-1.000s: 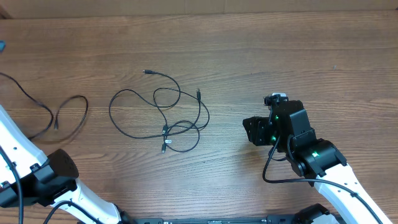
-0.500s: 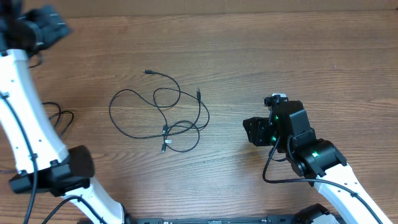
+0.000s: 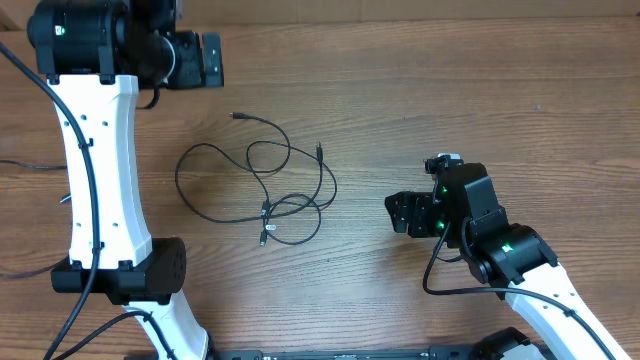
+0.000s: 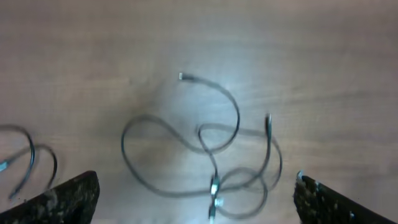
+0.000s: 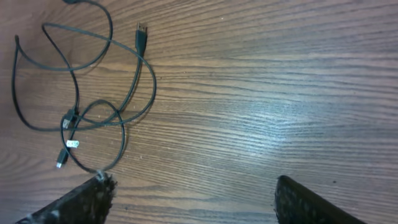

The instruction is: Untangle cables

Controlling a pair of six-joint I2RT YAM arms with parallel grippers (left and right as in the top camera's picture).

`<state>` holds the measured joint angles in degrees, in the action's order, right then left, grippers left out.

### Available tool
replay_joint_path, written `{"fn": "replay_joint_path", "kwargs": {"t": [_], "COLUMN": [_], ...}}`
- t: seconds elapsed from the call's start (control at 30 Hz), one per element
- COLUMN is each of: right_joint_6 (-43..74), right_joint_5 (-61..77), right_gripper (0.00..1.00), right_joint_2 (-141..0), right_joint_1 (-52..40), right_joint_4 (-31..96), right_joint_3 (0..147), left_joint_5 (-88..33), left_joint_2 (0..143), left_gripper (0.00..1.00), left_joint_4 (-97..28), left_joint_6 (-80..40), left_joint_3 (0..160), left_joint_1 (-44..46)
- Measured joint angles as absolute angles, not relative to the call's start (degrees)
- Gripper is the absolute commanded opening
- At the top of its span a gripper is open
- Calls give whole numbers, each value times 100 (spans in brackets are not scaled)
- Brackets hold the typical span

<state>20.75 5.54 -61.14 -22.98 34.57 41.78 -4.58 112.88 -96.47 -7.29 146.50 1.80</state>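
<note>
Left pincer (image 3: pixel 213 62) now hangs over the far side of the table (image 3: pixel 480 90), beyond the cables (image 3: pixel 265 185). One second ago it was out of view. Half a second ago it stood at the far left corner, and it has since swung right. Its fingers (image 4: pixel 68 199) stand wide apart, holding and touching nothing. Its wrist view is blurred. The cables lie on the wood ahead of it, between the lines of its two fingers and apart from both. A separate cord (image 4: pixel 31 158) lies off to one side of it.

Right pincer (image 3: pixel 393 213) has edged slightly toward the cables. Its fingers (image 5: pixel 84 199) are likewise spread wide and empty. The cables lie ahead of it and to one side, apart from it in the overhead view.

The cables are unchanged in shape and position: loose overlapping loops, plug tips free.
</note>
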Motion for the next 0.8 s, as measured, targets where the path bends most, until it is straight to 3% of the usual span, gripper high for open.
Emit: {"fn": "replay_joint_path", "kwargs": {"t": [0.33, 0.67, 0.8], "right_joint_6": [2080, 2078, 2078], "right_joint_5": [556, 554, 556], "right_gripper": [86, 94, 95], "right_joint_2": [-6114, -6114, -6114], "right_joint_1": [-2298, -2298, -2298], "right_joint_4": [3621, 3653, 3653], "right_joint_3": [4178, 4178, 4178], "left_joint_5": [-631, -338, -148], "left_joint_2": [11203, 9605, 8503], "left_gripper": [99, 100, 99], "left_joint_4": [-9647, -9561, -8899], "left_joint_6": [-751, -1020, -1100], "left_joint_3": [14289, 10888, 9507], "left_joint_1": [283, 565, 565]}}
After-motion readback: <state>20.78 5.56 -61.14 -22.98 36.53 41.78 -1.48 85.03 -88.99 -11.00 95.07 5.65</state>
